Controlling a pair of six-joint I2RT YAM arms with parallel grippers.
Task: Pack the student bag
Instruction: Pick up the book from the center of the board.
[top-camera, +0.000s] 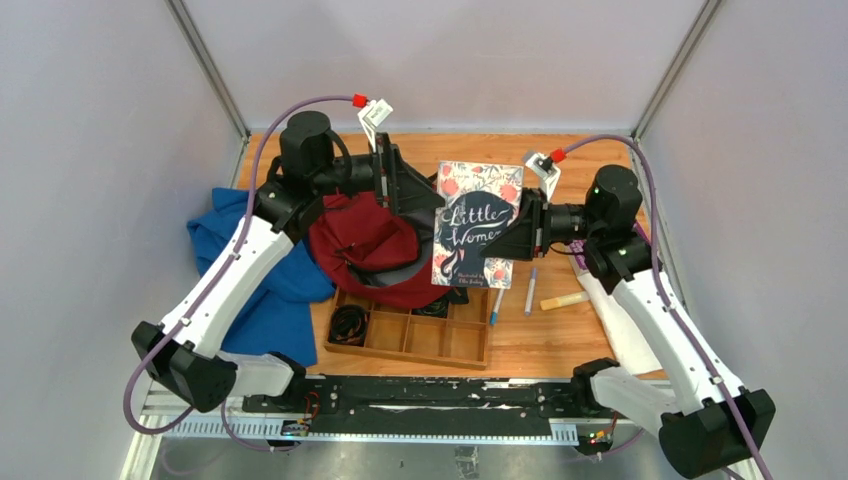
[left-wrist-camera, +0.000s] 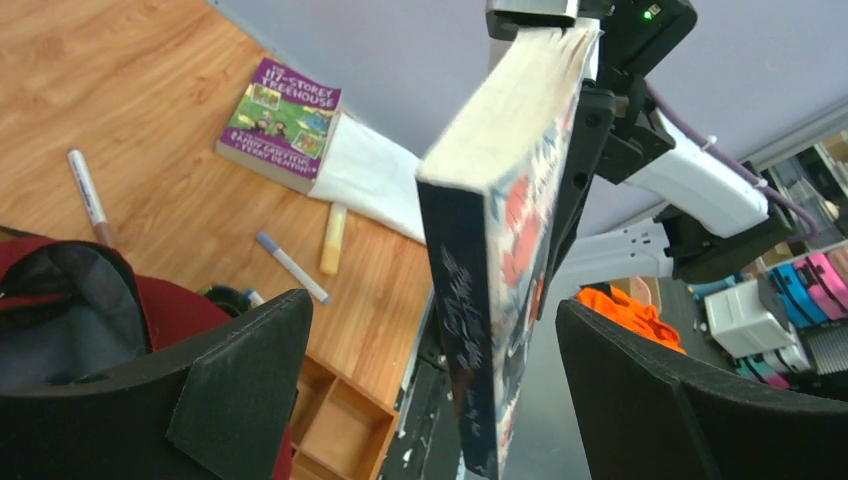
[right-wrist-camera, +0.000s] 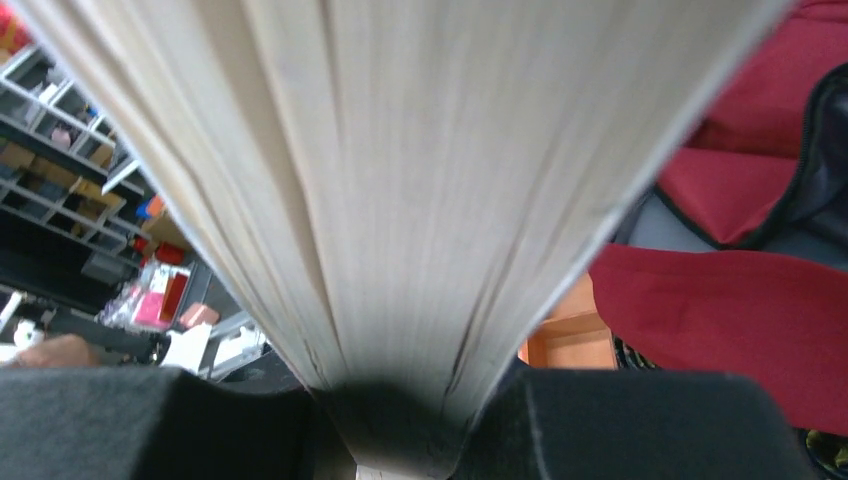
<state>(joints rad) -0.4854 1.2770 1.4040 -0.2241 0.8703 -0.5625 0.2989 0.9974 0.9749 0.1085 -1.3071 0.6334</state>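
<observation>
Two books, one bag (top-camera: 365, 245). The right gripper (right-wrist-camera: 400, 425) clamps the raised book (top-camera: 478, 225); the left gripper (top-camera: 410, 190) gapes open around it. A second book (left-wrist-camera: 280, 122) lies near three markers (left-wrist-camera: 290, 266).

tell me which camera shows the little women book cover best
Top external: the Little Women book faces the camera, most of the cover and title readable, gripped by the right end effector. Left wrist shows its spine and page edges obliquely; right wrist only page edges, close.

The upright book (top-camera: 477, 224) hangs at the right edge of the student bag (top-camera: 355, 245), barring entry from the right. The wooden tray (top-camera: 410, 357) crowds the near side. Right of it, open tabletop (top-camera: 545, 340) surrounds a pen (top-camera: 531, 290).
</observation>
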